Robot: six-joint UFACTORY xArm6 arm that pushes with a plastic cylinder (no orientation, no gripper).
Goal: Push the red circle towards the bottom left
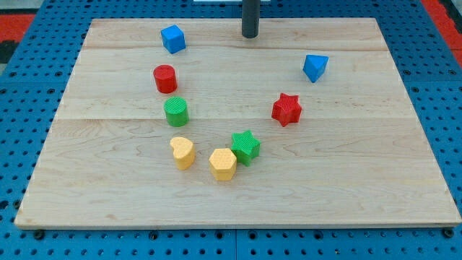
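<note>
The red circle point(165, 78) stands on the wooden board point(361, 180) at the upper left. My tip point(250, 35) rests near the board's top edge, well to the right of and above the red circle, not touching any block. A blue cube point(173, 38) sits above the red circle. A green circle point(175, 112) sits just below the red circle.
A yellow heart point(182, 152), a yellow hexagon point(223, 164) and a green star point(245, 146) cluster at the lower middle. A red star point(286, 109) and a blue block point(315, 67) lie at the right. A blue pegboard surrounds the board.
</note>
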